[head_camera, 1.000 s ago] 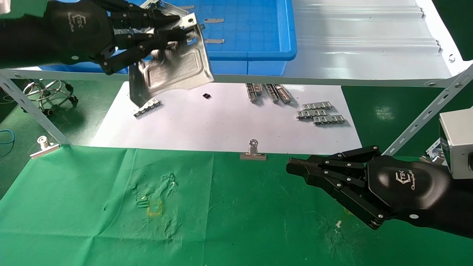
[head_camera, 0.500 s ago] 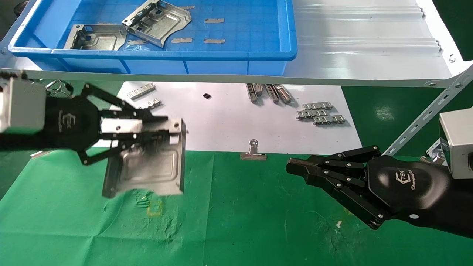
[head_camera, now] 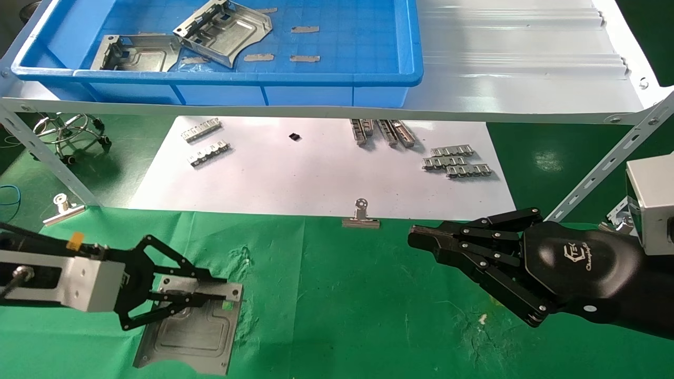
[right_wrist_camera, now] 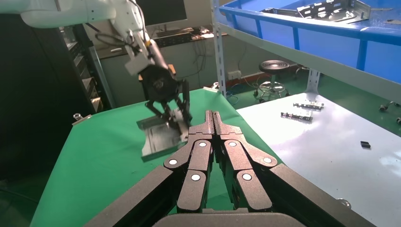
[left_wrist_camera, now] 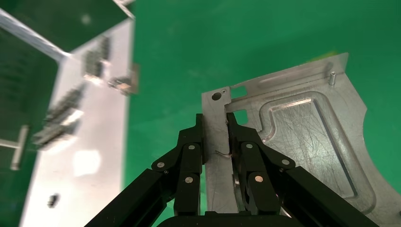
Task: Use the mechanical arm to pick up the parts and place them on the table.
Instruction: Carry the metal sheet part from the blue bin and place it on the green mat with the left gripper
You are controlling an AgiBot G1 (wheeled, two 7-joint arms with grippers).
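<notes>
Left gripper [head_camera: 210, 296] clamped on a part [head_camera: 189, 331], held above the table [head_camera: 337, 316] at 7 o'clock

Stiff, thin, slick metal; best pinched by the raised slotted edge; right gripper [head_camera: 421, 239] parked at 4 o'clock, fingers together

Held plate [head_camera: 192, 329]: near corner just inside head view's bottom edge; underside contact with tabletop [head_camera: 368, 316] unclear. Blue bin [head_camera: 337, 79] cropped at top.

Brushed, scratched silver metal with embossed grooves on the plate [head_camera: 192, 329], pinched by matt black fingers [left_wrist_camera: 191, 151] of the left gripper [head_camera: 202, 297] over wrinkled matt green cloth on the table [head_camera: 368, 316]. At 12 o'clock, glossy blue plastic bin [head_camera: 337, 79] on white corrugated sheet-metal shelf [head_camera: 526, 58]. Below it, smooth white paper [head_camera: 316, 179].
</notes>
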